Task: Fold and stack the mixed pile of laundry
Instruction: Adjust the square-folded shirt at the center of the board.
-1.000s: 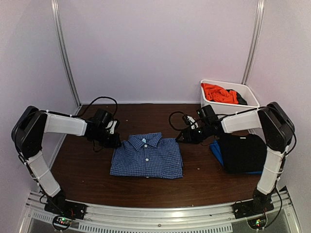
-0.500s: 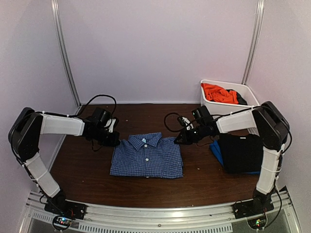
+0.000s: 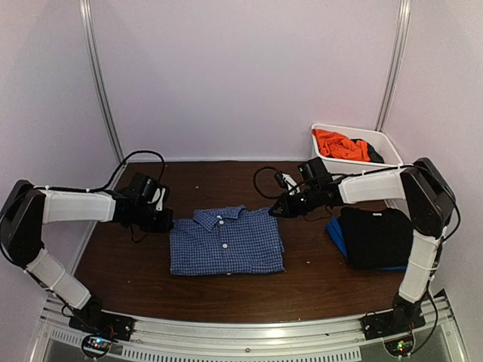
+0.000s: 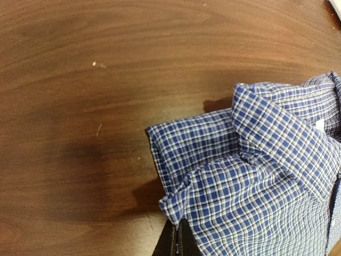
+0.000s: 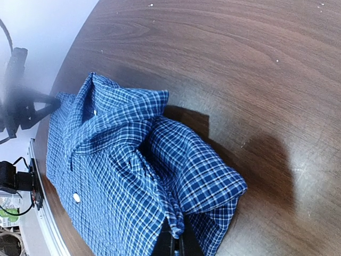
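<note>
Both end effectors are clamped on cloth. My left end effector [image 3: 161, 219] has its jaws together on the 10 o'clock corner of the folded checked shirt [image 3: 226, 240], and my right end effector [image 3: 278, 209] is pinched on the 2 o'clock corner. Each wrist view shows checked fabric bunched into the jaws at the bottom edge of the picture.

The shirt lies folded at the centre of the bench [image 3: 226, 290], collar [image 3: 220, 216] toward 12 o'clock. At 3 o'clock a black piece [image 3: 375, 235] lies on a blue piece [image 3: 334, 234], which I take to be the stack so far. The orange T-shirt [image 3: 339, 143] sits in the white tub [image 3: 381, 139] at 1 o'clock.

My worry is how much cloth each pinch holds. From the wrist views I cannot tell whether the jaws hold every folded layer or only the top ones. If only the top, a lift would peel the fold open and the tucked sleeves would drop out. Uneven lifting would do similar harm: one corner rising first would skew the rectangle. If I drag it toward 3 o'clock, friction on the wood could roll the lower hem under. Coming in low over the stack could shove the black piece off the blue one.
</note>
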Robot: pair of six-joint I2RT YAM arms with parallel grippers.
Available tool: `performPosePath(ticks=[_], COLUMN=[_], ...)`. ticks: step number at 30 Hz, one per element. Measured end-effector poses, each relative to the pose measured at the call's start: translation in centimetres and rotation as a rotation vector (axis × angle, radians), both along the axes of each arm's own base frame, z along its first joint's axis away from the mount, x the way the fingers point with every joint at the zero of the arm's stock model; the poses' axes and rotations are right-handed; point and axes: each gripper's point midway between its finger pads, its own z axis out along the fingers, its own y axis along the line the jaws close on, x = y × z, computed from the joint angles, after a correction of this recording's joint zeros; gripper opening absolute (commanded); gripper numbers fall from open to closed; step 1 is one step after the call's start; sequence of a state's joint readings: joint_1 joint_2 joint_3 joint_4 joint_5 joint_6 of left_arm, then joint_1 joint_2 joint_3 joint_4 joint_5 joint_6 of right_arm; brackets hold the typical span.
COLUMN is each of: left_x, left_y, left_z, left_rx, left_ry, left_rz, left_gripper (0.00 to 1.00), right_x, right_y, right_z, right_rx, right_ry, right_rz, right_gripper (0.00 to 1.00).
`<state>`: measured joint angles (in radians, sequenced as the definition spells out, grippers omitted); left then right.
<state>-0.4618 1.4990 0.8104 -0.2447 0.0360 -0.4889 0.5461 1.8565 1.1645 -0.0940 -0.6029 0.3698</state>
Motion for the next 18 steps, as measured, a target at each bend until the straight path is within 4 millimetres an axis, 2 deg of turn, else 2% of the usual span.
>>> performPosePath(ticks=[4, 5, 6, 8, 10, 12, 14, 18], left_x=[-0.2, -0.2, -0.2, 0.0, 0.2, 0.4, 0.4, -0.5], left_y=[0.9, 1.0, 1.0, 1.1, 1.3, 1.4, 1.5, 1.5], left_z=[-3.2, -3.9, -4.4, -4.8, -4.8, -4.6, -4.1, -2.7], left_rx=[0.028, 0.032, 0.033, 0.037, 0.038, 0.036, 0.029, -0.004], left_ry=[0.061, 0.073, 0.08, 0.083, 0.078, 0.068, 0.057, 0.029], left_rz=[0.039, 0.046, 0.049, 0.055, 0.065, 0.07, 0.072, 0.061], left_gripper=[0.0, 0.03, 0.13, 0.34, 0.42, 0.49, 0.55, 0.58], right_x=[1.2, 1.3, 1.3, 1.3, 1.4, 1.6, 1.3, 0.2], right_y=[1.1, 1.2, 1.1, 0.8, 0.2, -0.3, -0.9, -1.4], right_z=[-2.6, -3.5, -4.3, -5.7, -5.8, -5.0, -3.4, -0.6], right_rx=[-0.019, -0.029, -0.038, -0.065, -0.08, -0.079, -0.061, 0.0], right_ry=[0.009, 0.018, 0.028, 0.049, 0.058, 0.049, 0.032, 0.028], right_rz=[0.002, -0.001, -0.004, -0.02, -0.044, -0.064, -0.078, -0.08], right_gripper=[0.03, 0.15, 0.28, 0.47, 0.64, 0.68, 0.68, 0.61])
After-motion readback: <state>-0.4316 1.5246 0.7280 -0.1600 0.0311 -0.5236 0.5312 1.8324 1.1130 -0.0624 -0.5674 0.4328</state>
